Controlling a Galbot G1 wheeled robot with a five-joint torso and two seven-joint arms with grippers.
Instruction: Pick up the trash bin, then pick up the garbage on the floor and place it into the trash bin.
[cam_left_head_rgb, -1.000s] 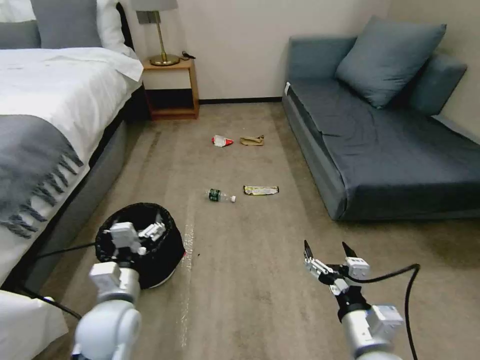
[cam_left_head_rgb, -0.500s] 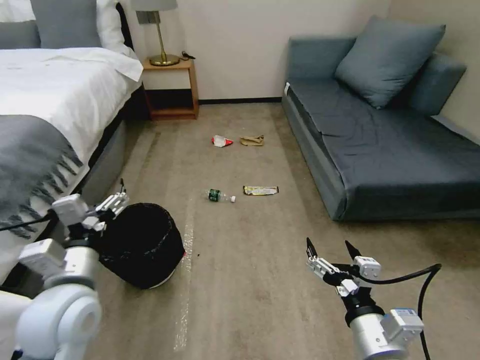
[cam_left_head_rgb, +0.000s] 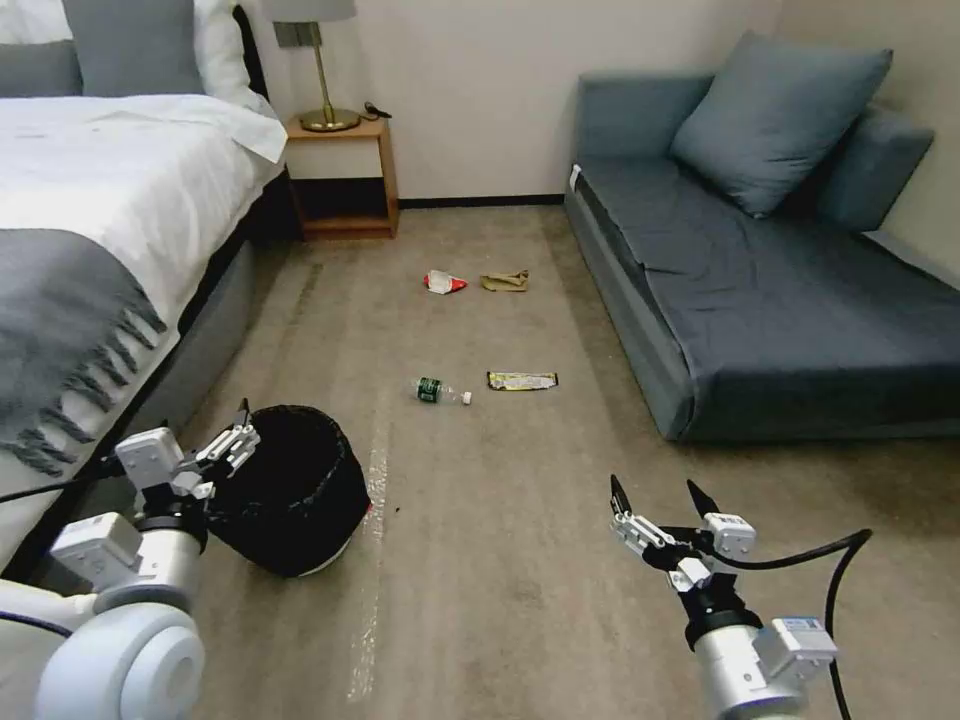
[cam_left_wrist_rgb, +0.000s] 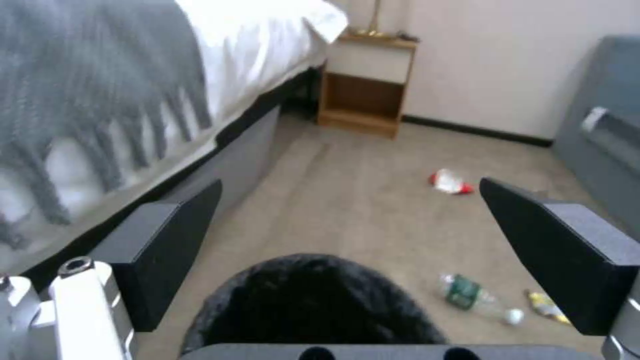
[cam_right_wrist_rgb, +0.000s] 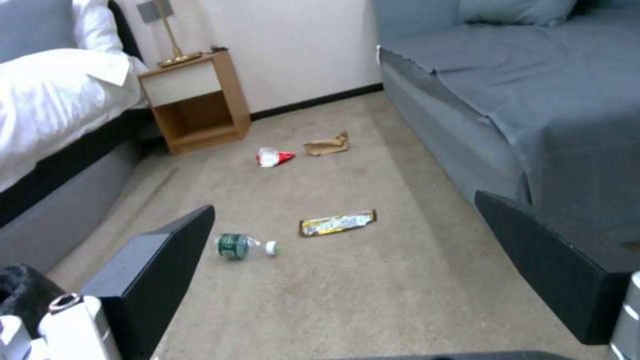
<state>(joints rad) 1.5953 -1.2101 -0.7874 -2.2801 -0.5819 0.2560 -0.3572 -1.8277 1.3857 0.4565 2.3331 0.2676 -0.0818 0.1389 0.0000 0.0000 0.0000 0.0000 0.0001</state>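
The left hand (cam_left_head_rgb: 238, 436) is hovering released at the trash bin's (cam_left_head_rgb: 300, 500) near rim, the bed (cam_left_head_rgb: 90, 230) just beside it — the bin's contents can't be made out. The right hand (cam_left_head_rgb: 660, 495) is waiting released; ahead are lying 4 pieces — bottle (cam_left_head_rgb: 440, 391), wrapper (cam_left_head_rgb: 521, 380), packet (cam_left_head_rgb: 443, 283), paper bag (cam_left_head_rgb: 505, 281).

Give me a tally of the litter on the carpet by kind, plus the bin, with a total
Plastic bottle: 1
Gold-yellow wrapper: 1
Red-and-white snack packet: 1
Tan paper bag: 1
Trash bin: 1
Total: 5, with all 4 litter items lying on the floor outside the bin.
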